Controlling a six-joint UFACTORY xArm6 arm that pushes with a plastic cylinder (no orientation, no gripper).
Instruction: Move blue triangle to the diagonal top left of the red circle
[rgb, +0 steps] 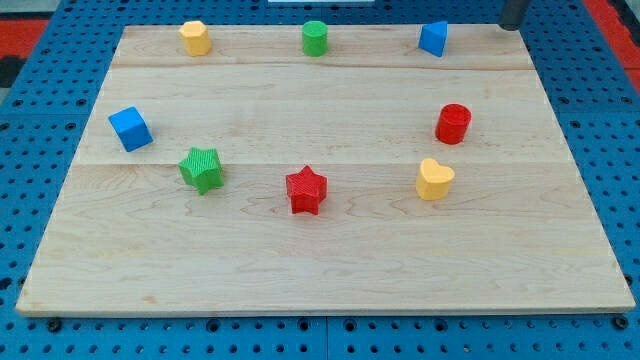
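The blue triangle stands near the top edge of the wooden board, right of centre. The red circle stands lower down, near the board's right side, slightly right of the triangle. My rod shows only as a dark stub at the view's top right; my tip sits just past the board's top edge, to the right of the blue triangle and apart from it.
On the wooden board also stand a yellow hexagon, a green cylinder, a blue cube, a green star, a red star and a yellow heart. A blue pegboard surrounds it.
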